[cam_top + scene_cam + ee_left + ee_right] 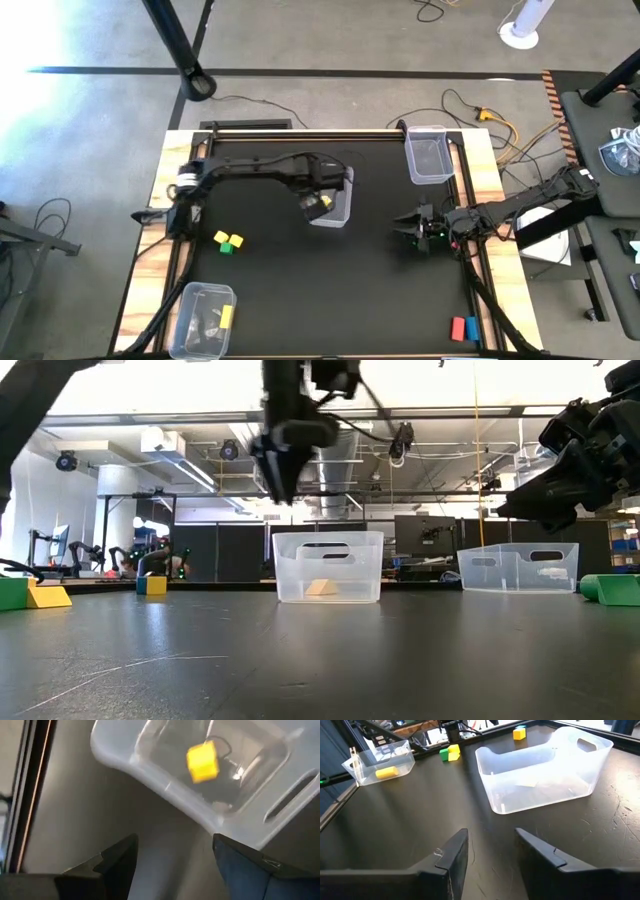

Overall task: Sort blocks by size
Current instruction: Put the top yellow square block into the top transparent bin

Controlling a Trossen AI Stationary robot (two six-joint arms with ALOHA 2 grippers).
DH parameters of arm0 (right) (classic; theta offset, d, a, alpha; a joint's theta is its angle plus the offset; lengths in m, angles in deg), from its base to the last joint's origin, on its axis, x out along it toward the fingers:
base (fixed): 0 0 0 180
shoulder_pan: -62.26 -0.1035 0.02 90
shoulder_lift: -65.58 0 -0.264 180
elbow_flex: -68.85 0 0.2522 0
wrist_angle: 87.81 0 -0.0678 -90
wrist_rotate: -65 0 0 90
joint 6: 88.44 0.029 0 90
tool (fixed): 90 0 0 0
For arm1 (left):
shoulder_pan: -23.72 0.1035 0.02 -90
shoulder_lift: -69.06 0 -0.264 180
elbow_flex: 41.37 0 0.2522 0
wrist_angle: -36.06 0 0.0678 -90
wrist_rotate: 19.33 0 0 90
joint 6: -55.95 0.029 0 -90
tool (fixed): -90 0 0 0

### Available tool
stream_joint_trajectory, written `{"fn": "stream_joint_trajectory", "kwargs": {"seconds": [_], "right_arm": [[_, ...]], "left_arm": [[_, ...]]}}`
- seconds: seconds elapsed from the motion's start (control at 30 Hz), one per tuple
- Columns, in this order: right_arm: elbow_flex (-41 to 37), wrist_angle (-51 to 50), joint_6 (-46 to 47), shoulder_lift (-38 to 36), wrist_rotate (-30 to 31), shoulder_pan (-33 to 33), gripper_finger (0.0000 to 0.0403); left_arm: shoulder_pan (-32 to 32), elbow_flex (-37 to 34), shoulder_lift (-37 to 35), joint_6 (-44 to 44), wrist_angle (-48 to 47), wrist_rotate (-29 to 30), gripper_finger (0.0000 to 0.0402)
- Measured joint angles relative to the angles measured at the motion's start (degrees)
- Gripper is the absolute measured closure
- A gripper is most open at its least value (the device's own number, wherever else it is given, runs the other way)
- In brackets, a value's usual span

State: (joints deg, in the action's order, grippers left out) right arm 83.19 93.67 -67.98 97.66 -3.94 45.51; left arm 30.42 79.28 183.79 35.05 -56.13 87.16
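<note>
1. High view: the left gripper [318,203] hovers over the middle bin [340,215]; the right gripper [418,226] waits near the table's right side; a yellow and a green block [229,241] lie touching toward the left, a red and a blue block [463,328] sit at the front right corner close to the edge, and a yellow bar [226,316] rests in the front left bin [190,300]; the far bin [428,155] looks empty; bare tabletop between bins leaves ample room to move.
2. Low view: the left gripper hangs above the middle bin's rim, clear of it; a green block [612,589] lies at far right.
3. Left wrist view: the jaws stand apart, holding nothing; a small yellow cube [202,761] lies inside the bin below.
4. Right wrist view: its jaws stand apart, empty.
5. Judgement: the blocks look light, rigid and smooth; pinch flat opposite faces, bars across the narrow width; the corner pair needs care near the edge.
</note>
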Motion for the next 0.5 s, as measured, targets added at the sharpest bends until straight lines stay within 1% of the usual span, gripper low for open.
{"fn": "stream_joint_trajectory", "kwargs": {"seconds": [0.07, 0.13, 0.2, 0.3, 0.4, 0.5], "right_arm": [[0.0, 0.0, -0.1, 0.0, 0.0, 0.0, 0.0245], [0.0, 0.0, -0.4, 0.0, 0.0, 0.0, 0.0239], [0.0, 0.0, -0.4, 0.0, 0.0, 0.0, 0.0234], [0.0, 0.3, -0.4, 0.0, 0.0, 0.0, 0.0228], [0.0, 0.9, -0.6, 0.0, 0.2, 0.0, 0.0223], [0.0, 2.1, -1.0, 0.0, 2.0, 0.0, 0.0219]], "left_arm": [[1.0, -5.5, -4.5, -3.1, 0.8, 0.4, 0.016], [2.5, -11.4, -8.7, -5.2, 2.3, 2.4, 0.016], [4.2, -17.4, -12.5, -6.1, 3.9, 3.6, 0.016], [7.5, -25.6, -17.1, -6.4, 7.6, 3.6, 0.016], [12.7, -32.2, -18.9, -6.7, 12.2, 1.1, 0.016], [18.3, -35.4, -18.2, -4.6, 14.9, 0.7, 0.016]]}}
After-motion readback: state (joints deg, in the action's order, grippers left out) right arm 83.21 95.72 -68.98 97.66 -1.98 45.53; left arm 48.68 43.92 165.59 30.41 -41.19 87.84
